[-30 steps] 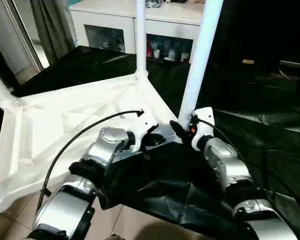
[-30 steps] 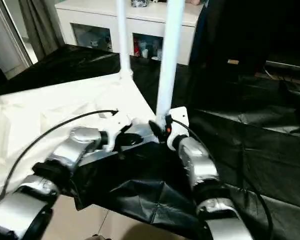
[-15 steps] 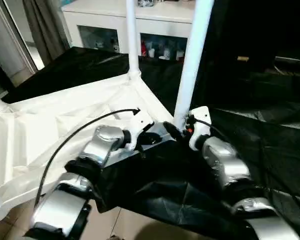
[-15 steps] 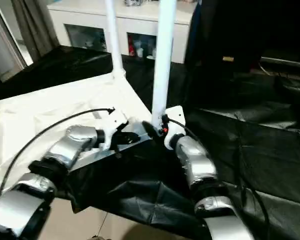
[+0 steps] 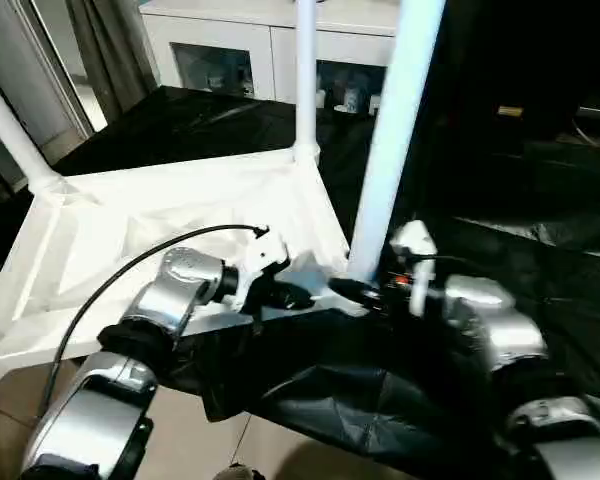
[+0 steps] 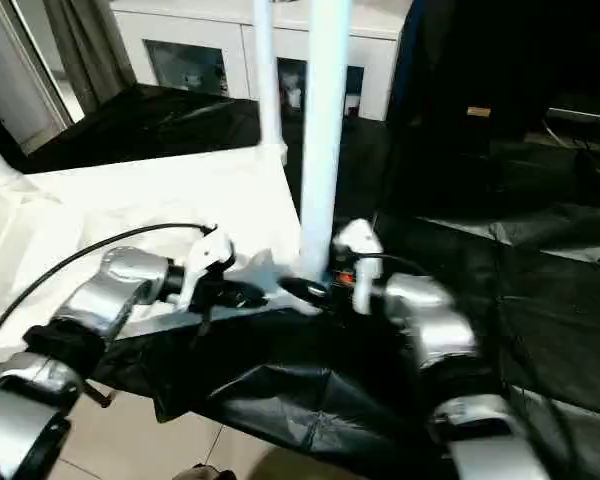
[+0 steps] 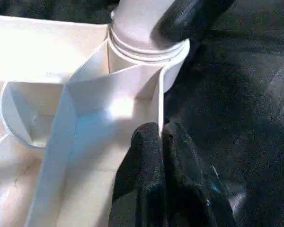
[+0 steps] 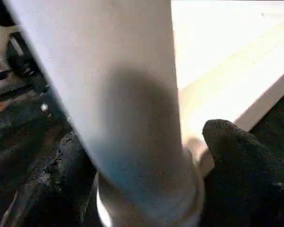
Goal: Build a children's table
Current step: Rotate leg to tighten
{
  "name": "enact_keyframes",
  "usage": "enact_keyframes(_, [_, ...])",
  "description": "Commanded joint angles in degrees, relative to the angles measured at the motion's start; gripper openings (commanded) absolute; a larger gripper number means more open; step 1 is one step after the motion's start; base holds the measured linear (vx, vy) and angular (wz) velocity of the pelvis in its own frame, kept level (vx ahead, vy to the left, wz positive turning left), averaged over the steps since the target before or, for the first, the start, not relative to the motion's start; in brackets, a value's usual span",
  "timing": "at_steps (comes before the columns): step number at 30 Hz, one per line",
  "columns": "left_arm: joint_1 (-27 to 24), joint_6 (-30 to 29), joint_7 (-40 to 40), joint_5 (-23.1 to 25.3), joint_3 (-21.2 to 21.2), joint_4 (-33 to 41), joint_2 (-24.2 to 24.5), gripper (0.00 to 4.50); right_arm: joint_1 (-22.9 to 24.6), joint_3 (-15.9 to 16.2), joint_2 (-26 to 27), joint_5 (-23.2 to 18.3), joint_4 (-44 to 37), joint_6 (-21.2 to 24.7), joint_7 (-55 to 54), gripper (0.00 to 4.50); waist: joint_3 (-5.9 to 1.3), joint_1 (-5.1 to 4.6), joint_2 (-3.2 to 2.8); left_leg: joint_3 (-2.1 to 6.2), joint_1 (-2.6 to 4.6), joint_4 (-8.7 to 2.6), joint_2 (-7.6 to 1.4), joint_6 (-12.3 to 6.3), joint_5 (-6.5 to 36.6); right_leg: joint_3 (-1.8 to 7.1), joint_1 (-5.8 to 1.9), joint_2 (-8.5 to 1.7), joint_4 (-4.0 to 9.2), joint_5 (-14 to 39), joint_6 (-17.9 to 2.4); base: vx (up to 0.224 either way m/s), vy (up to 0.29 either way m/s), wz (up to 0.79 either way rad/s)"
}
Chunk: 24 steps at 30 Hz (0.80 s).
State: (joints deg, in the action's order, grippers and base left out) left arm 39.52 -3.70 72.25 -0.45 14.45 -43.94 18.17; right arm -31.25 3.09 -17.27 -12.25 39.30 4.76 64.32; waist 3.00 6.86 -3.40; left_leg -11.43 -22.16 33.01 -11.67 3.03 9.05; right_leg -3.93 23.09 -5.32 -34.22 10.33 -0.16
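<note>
Right gripper (image 5: 352, 291) stands wide, its fingers either side of the near leg (image 5: 392, 150) at its base; left gripper (image 7: 156, 142), pinched shut, rests at that corner socket of the upturned children's table (image 5: 160, 225) lying on black sheeting (image 5: 540, 250)

**Inspector A:** Head pair?

**Inspector B:** Both eyes look forward and down over the silver forearms from slightly offset spots. They share the upturned children's table (image 5: 170, 215) and the upright leg (image 5: 392, 140) at its near right corner.

**Inspector A:** Wrist cameras?

**Inspector B:** Very close. The left wrist view faces that corner's socket (image 7: 146, 49) along the table's edge; the right wrist view faces the same leg (image 8: 118, 109) from its opposite side.
</note>
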Motion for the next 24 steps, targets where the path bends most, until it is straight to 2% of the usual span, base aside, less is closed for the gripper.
enact_keyframes(1, [-0.3,-0.6,1.6,-0.7,0.4,1.5,0.5,0.0,-0.6,0.5,-0.2,-0.6,-0.4,0.2,1.5,3.2,-4.3,0.17,0.22,0.89,1.21,-3.36,-1.77,-2.98,13.7,1.92,-2.98,-3.26,3.13,6.0,-16.0,0.0,0.0,0.0])
enact_keyframes(3, [-0.5,-0.9,1.9,-0.7,0.3,1.9,0.7,0.0,-0.7,0.8,0.0,-0.3,0.2,0.0,1.9,2.99,-4.3,0.12,0.45,0.88,1.2,-3.36,-1.77,-3.09,13.3,1.9,-2.95,-3.18,3.13,6.1,-15.9,0.0,0.0,0.0])
enact_keyframes(6, [-0.7,-1.2,2.0,-0.8,0.2,2.4,1.0,0.0,-0.6,1.1,0.2,-0.4,0.1,0.8,3.0,2.79,-4.38,0.15,0.26,0.94,1.16,-3.3,-1.79,-3.33,12.4,1.85,-2.94,-3.15,2.94,5.3,-16.1,0.0,0.0,0.0])
enact_keyframes(8, [-0.7,-0.9,1.1,-0.8,0.0,2.3,0.6,0.0,-0.1,1.3,0.6,-0.6,-0.6,1.3,2.8,2.57,-4.39,0.1,0.45,0.88,1.15,-3.25,-1.73,-3.5,12.3,1.85,-2.94,-3.1,2.94,4.9,-16.1,0.0,0.0,0.0])
enact_keyframes(12, [-0.6,-0.8,-0.9,-1.0,-0.6,2.3,-0.6,0.0,1.1,0.9,1.6,-1.1,-1.8,2.1,1.5,2.4,-4.31,0.21,0.4,0.87,1.27,-3.28,-1.78,-3.37,12.8,1.89,-2.82,-3.19,3.1,6.7,-15.7,0.0,0.0,0.0])
enact_keyframes(13, [0.0,-0.4,-4.7,-0.3,-1.0,1.3,-2.0,0.0,1.8,0.4,2.9,-0.4,-1.3,1.6,-2.5,2.37,-4.24,0.24,1.34,0.82,1.21,-3.33,-1.79,-3.36,12.8,1.94,-2.87,-3.24,3.19,7.3,-15.5,0.0,0.0,0.0])
enact_keyframes(14, [1.3,0.0,-11.4,1.1,-1.7,-0.8,-4.1,0.0,2.2,-0.3,5.0,1.1,0.5,0.7,-9.5,2.36,-4.12,0.25,1.2,0.83,1.13,-3.38,-1.83,-3.07,12.6,2.07,-2.65,-3.34,3.22,8.6,-15.0,0.0,0.0,0.0])
enact_keyframes(15, [1.8,0.2,-14.2,1.7,-1.9,-1.6,-4.8,0.0,2.3,-0.5,5.8,1.8,1.3,0.2,-12.2,2.33,-3.93,0.09,1.06,1.0,1.36,-3.63,-1.79,-1.89,14.5,2.08,-2.39,-3.45,3.63,12.0,-14.1,0.0,0.0,0.0])
enact_keyframes(17, [2.2,0.0,-16.4,2.1,-2.2,-2.4,-5.5,0.0,2.4,-0.6,6.5,2.4,2.0,-0.2,-14.6,2.24,-3.87,-0.03,1.31,1.03,1.64,-3.79,-1.69,-0.84,16.0,2.14,-2.37,-3.47,4.07,15.7,-12.8,0.0,0.0,0.0])
enact_keyframes(19, [3.6,-0.7,-23.1,2.5,-3.2,-3.9,-8.4,0.0,2.7,-1.1,9.5,4.4,4.4,-0.3,-23.7,2.18,-3.58,-0.29,1.17,1.11,1.64,-4.01,-1.55,0.08,17.9,2.21,-2.12,-3.5,4.56,19.1,-11.4,0.0,0.0,0.0])
enact_keyframes(20, [3.7,-0.7,-23.5,2.6,-3.2,-4.0,-8.7,0.0,2.6,-1.2,9.9,4.6,4.6,-0.3,-24.5,2.16,-3.53,-0.31,1.22,1.2,1.75,-4.12,-1.5,0.31,18.7,2.14,-2.16,-3.49,4.73,20.4,-10.9,0.0,0.0,0.0])
enact_keyframes(21, [4.4,-1.2,-26.6,3.0,-3.1,-4.8,-10.7,0.0,2.1,-1.7,12.4,5.4,6.2,-0.1,-31.1,2.1,-3.51,-0.47,0.39,1.35,1.84,-4.17,-1.52,0.99,19.8,2.21,-1.97,-3.57,4.92,21.8,-10.5,0.0,0.0,0.0])
enact_keyframes(23, [4.6,-1.4,-27.6,3.1,-3.1,-5.1,-11.4,0.0,1.8,-1.9,13.4,5.8,6.9,-0.1,-33.8,2.09,-3.44,-0.73,0.62,1.5,1.87,-4.32,-1.4,1.29,21.5,2.02,-2.08,-3.51,5.13,23.2,-9.9,0.0,0.0,0.0])
enact_keyframes(24, [5.2,-1.4,-29.2,3.5,-2.8,-6.0,-12.9,0.0,0.7,-3.1,15.9,6.1,8.0,0.0,-39.1,2.08,-3.26,-0.91,0.38,1.46,2.17,-4.37,-1.29,1.53,23.6,2.05,-1.67,-3.37,5.69,25.5,-8.8,0.0,0.0,0.0])
